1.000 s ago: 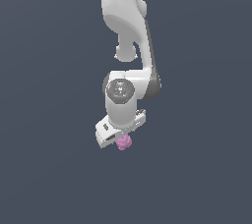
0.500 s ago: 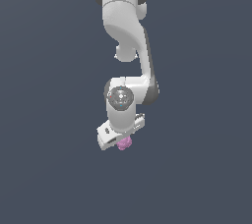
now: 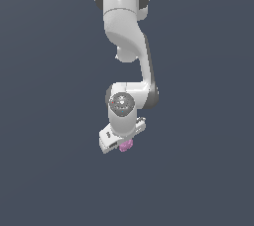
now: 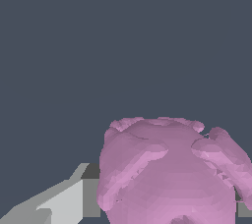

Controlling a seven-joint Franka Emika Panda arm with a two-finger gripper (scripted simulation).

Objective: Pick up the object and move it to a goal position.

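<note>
1. One white robot arm (image 3: 126, 46) hangs down from the top of the exterior view against a plain dark grey backdrop (image 3: 49, 96).
2. One gripper (image 3: 124, 144) sits at its lower end; two grey fingers show in the wrist view, pressed against the object.
3. One pink-purple knobbly object (image 3: 126, 145) is clamped in the gripper, held in mid-air.

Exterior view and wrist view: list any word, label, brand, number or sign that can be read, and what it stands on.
None can be read in either view.
The white arm shows no lettering; a round joint cap carries small marks too blurred to read.
The gripper and the pink blob bear no text.
</note>
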